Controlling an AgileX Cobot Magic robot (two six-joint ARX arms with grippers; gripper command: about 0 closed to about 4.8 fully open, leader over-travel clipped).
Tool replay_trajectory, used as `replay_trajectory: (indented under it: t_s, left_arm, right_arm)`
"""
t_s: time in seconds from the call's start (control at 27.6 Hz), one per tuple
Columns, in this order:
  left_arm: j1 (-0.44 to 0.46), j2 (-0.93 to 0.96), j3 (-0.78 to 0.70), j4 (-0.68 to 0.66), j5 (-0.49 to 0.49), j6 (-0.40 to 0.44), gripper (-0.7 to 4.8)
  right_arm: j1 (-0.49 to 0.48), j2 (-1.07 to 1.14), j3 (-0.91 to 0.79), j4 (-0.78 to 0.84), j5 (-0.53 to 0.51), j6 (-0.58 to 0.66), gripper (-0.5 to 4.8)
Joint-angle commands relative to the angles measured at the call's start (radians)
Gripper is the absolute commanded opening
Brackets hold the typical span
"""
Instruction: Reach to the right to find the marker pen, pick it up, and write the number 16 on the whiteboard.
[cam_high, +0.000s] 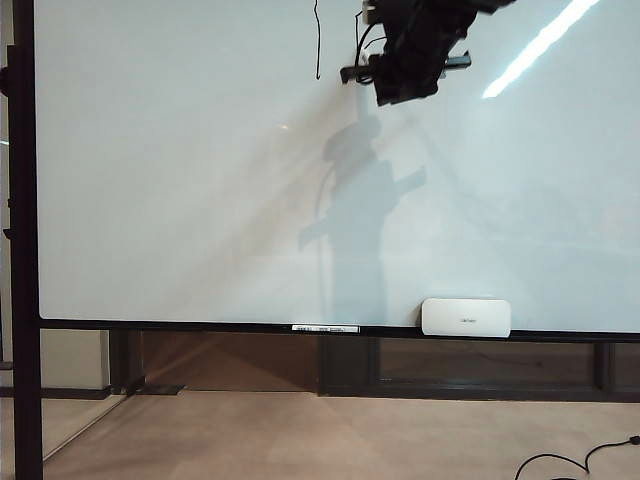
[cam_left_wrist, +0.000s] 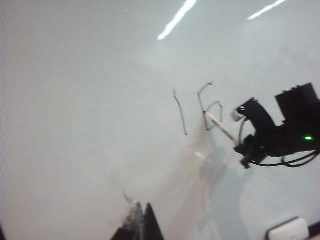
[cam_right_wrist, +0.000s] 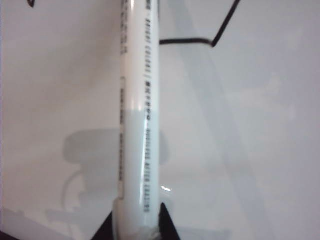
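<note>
Whiteboard (cam_high: 180, 180) | right gripper (cam_right_wrist: 137, 227) grips marker pen (cam_right_wrist: 140, 110) | left gripper (cam_left_wrist: 139, 222) closed

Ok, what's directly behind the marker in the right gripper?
The whiteboard, with black strokes of the number 16 showing beside the marker pen held by the right gripper. Whatever ink lies directly behind the barrel, and the tip itself, is covered in the right wrist view.

A white rounded block (cam_high: 466, 317) sits on the bottom ledge, a small label strip (cam_high: 325, 328) just left; black cable (cam_high: 575, 459) trails across the floor (cam_high: 300, 435).
</note>
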Motion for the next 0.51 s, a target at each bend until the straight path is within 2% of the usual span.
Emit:
replay_trajectory:
  t_s: [0.04, 0.18, 0.25, 0.36, 0.51]
  left_arm:
    - [0.000, -0.054, 0.008, -0.025, -0.052, 0.026, -0.06]
    - [0.000, -0.118, 0.060, -0.153, -0.116, 0.054, -0.06]
    - [0.000, -0.145, 0.130, -0.271, -0.187, 0.069, -0.06]
    - [0.000, -0.159, 0.246, -0.410, -0.243, 0.111, -0.06]
    - [0.000, -0.159, 0.368, -0.544, -0.330, 0.173, -0.06]
  right_arm:
    - [0.003, -0.084, 0.009, -0.028, 0.044, 0.002, -0.01]
    - [0.003, -0.201, 0.009, -0.123, 0.056, 0.003, -0.01]
    - [0.003, -0.307, 0.009, -0.187, 0.082, 0.003, -0.01]
    - [0.003, -0.461, 0.009, -0.292, 0.082, 0.002, -0.01]
    - [0.000, -0.681, 0.008, -0.545, 0.078, -0.071, -0.01]
